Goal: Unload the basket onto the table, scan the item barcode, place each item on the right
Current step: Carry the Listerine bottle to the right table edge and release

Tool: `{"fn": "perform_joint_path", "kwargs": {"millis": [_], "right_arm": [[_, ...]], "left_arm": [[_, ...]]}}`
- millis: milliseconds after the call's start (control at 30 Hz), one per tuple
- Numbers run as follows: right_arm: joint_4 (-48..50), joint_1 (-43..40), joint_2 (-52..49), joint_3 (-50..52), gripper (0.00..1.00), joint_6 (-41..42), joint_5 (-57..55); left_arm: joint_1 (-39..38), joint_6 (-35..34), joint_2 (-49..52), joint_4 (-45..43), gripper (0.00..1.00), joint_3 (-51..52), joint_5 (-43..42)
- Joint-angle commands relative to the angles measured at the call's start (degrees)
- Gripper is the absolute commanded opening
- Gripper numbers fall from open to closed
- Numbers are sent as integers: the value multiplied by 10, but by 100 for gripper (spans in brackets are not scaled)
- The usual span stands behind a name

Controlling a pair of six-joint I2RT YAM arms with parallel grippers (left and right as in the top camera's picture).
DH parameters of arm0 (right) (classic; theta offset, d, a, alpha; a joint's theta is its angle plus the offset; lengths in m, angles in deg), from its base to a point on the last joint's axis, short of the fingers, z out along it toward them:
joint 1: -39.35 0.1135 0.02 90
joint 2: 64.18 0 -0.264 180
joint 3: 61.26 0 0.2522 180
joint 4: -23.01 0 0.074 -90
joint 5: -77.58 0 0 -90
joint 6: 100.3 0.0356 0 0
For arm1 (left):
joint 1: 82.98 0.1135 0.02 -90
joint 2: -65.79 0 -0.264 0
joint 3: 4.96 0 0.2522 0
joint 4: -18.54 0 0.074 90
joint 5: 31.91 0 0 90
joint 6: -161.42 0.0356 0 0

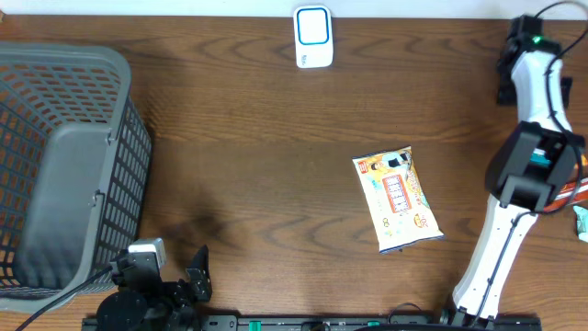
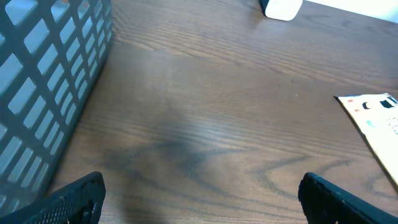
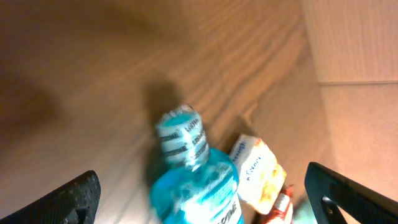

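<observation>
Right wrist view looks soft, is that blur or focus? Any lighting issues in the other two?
Right wrist: blue bottle and the packet beside it smeared, looks like motion blur; light dim and orange. Left wrist: basket up close is soft, a faint shadow on the table. Overhead: sharp, evenly lit, no glare on the snack bag.

A dark brown wooden table (image 1: 276, 138) is seen from above, its wavy grain running from side to side. The top is evenly lit, and a soft shadow (image 1: 207, 225) is cast on the wood near the lower left. A thin pale strip (image 1: 138, 7) is visible beyond the far edge. In the left wrist view the tabletop is shown at a low angle, with a pale sheen. In the right wrist view the wood appears warmer and dimmer, and a lighter tan panel (image 3: 354, 93) is seen at the right; what it is cannot be told.
</observation>
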Motion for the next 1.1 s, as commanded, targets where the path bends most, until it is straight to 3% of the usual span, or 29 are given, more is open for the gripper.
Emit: {"fn": "perform_joint_path", "kwargs": {"millis": [0,167,267,500,733,833,933,1067], "right_arm": [[-3,19,130,-5,99,22,184],[-37,49,259,-5,99,81,417],[-75,81,337,-5,99,106,471],[-196,201,471,-5,99,109,409],[-340,374,471,25,99,110,407],[-320,442,469,99,99,114,372],[-287,502,468,203,99,169,269],[-227,535,468,351,99,212,235]], "left_arm": [[-2,9,0,0,99,-2,1],[-2,9,0,0,99,-2,1],[-2,9,0,0,99,-2,1],[-2,9,0,0,99,-2,1],[-2,9,0,0,99,-2,1],[-2,9,0,0,99,-2,1],[-2,9,0,0,99,-2,1],[-2,9,0,0,99,-2,1]]}}
